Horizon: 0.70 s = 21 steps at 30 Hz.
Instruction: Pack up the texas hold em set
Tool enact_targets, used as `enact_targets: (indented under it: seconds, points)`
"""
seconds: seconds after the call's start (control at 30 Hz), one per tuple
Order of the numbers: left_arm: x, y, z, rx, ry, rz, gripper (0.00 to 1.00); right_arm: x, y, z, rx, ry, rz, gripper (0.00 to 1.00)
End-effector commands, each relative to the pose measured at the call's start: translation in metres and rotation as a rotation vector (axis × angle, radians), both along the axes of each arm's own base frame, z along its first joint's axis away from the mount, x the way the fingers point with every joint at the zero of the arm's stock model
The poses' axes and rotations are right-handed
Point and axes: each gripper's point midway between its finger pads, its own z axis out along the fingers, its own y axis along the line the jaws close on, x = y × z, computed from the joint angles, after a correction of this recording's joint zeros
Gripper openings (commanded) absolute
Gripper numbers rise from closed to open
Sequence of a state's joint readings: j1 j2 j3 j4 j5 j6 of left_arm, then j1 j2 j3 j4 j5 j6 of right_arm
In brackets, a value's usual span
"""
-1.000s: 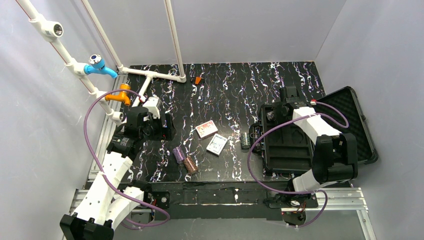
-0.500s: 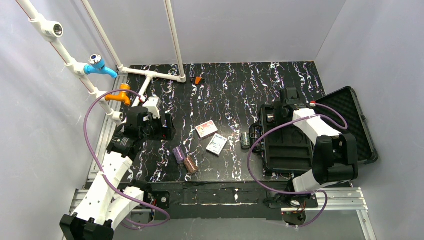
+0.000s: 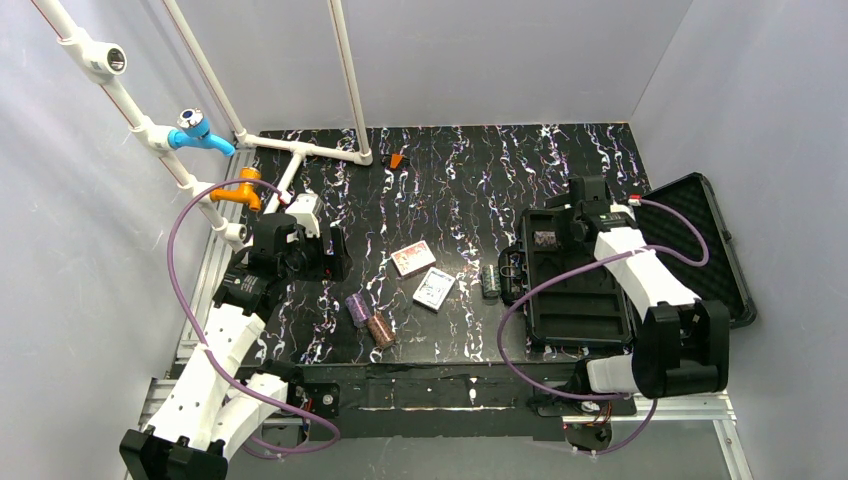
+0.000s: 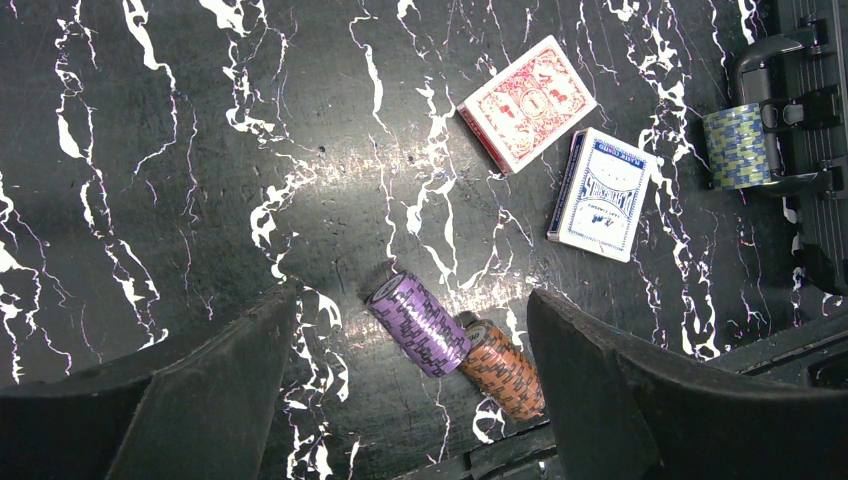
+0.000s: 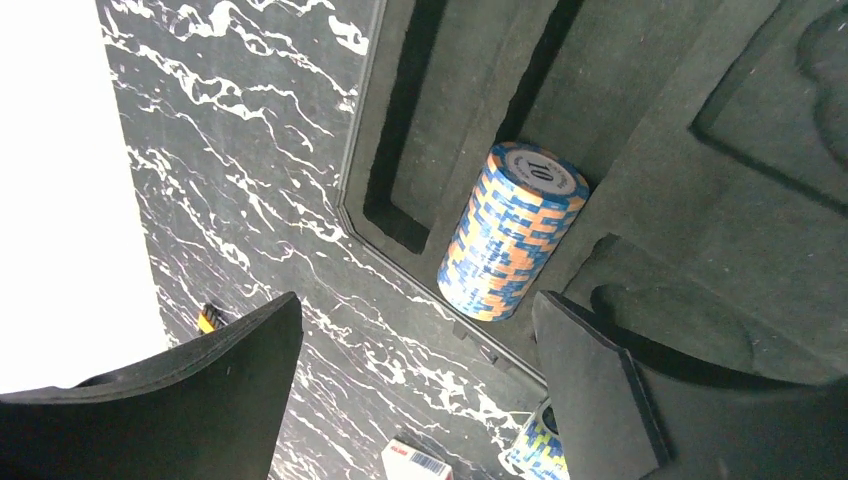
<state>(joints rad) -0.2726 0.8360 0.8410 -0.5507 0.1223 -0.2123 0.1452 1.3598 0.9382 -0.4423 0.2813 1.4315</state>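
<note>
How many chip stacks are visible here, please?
4. Purple stack and brown stack touching on the table; green stack beside the case handle; orange-blue stack in a case slot. Others may be hidden.

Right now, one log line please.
right gripper open over orange-blue stack in case | left gripper open | loose: red deck, blue deck, three stacks

Your right gripper (image 3: 553, 228) hangs over the open case's (image 3: 585, 300) far-left corner. Left of the case you see the red deck (image 3: 412, 258), blue-white deck (image 3: 434, 289) and green chip stack (image 3: 490, 281).
</note>
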Motion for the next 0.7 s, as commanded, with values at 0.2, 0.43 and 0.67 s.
enact_targets:
  seconds: [0.2, 0.43, 0.67]
  points:
    - [0.0, 0.0, 0.009, 0.003, -0.03, -0.009, 0.84, 0.003, -0.04, 0.026, -0.419, -0.067, 0.235, 0.81]
    - [0.0, -0.001, 0.008, 0.002, -0.025, -0.012, 0.84, 0.0, -0.069, 0.011, -0.579, 0.037, 0.242, 0.48]
    - [0.0, -0.001, 0.007, 0.001, -0.022, -0.013, 0.83, 0.004, -0.072, -0.014, -0.624, 0.14, 0.326, 0.29]
